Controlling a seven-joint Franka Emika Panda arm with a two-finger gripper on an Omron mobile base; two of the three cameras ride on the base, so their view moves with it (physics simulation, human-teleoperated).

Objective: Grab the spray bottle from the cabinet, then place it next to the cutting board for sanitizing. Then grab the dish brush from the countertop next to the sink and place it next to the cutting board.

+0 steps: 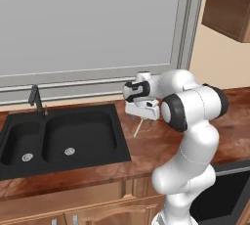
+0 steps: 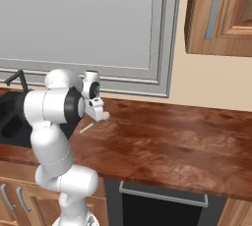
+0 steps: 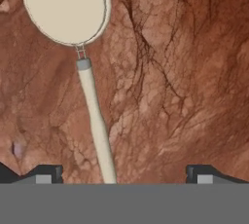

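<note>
The dish brush (image 3: 95,116) lies flat on the countertop (image 3: 185,72), a thin cream handle with a round pale head (image 3: 65,6). My gripper (image 3: 124,174) hangs straight above it, open, with the handle's end passing between the two fingertips (image 3: 46,174) and touching neither. From the base, the gripper (image 1: 143,118) points down over the brush (image 1: 138,128), just right of the black sink (image 1: 63,141). The right base view also has the brush (image 2: 87,127) below the gripper (image 2: 97,117). The spray bottle and cutting board are out of view.
A slim black faucet (image 1: 36,99) stands behind the sink. A grey window panel (image 1: 88,23) backs the counter. The brown wall cabinet (image 2: 221,14) hangs at the upper right. Countertop (image 2: 172,141) stretches right of the arm, above a dark appliance (image 2: 162,205).
</note>
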